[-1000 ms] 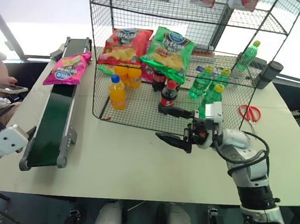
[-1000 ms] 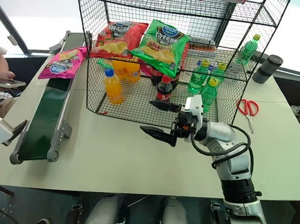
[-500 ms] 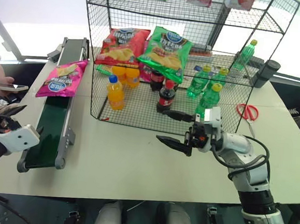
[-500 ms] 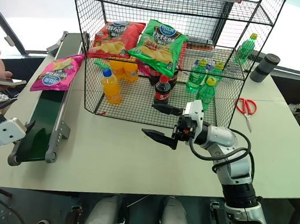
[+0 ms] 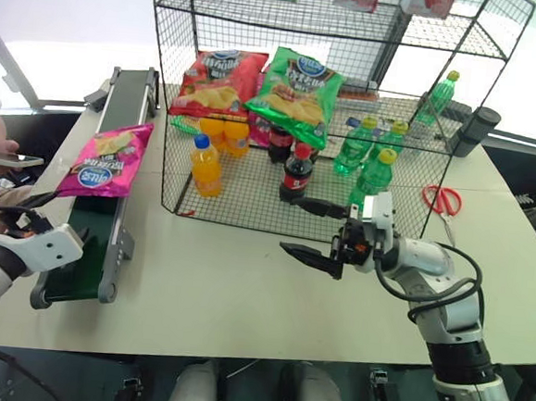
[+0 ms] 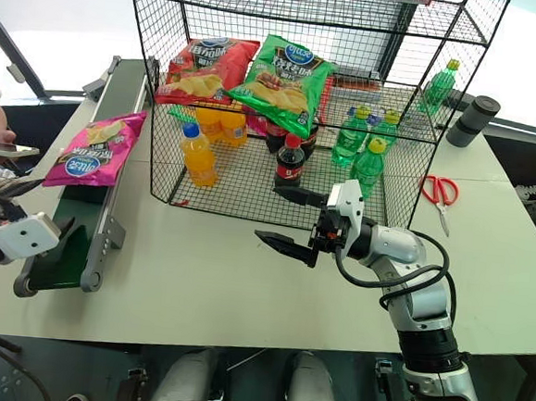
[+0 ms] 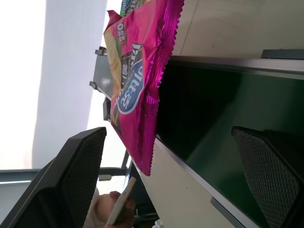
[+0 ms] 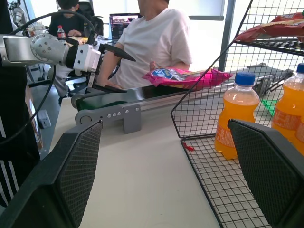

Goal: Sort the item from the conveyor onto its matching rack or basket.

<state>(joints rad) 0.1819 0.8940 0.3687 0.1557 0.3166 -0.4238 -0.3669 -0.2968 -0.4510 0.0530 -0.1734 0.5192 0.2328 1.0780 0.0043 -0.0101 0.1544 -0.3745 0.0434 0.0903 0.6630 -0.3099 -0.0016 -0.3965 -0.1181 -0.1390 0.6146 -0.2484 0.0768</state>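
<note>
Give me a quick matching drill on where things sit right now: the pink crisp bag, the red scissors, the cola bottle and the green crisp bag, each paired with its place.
Things:
1. pink crisp bag
2. red scissors
3. cola bottle
4. green crisp bag

Places:
A. standing on the bottom tier of the wire rack
B. lying on the white table, to the right of the rack
C. lying on the rack's middle shelf, beside the red crisp bag
D. lying on the conveyor belt

Pairs: 1-D, 2-B, 3-A, 4-C
</note>
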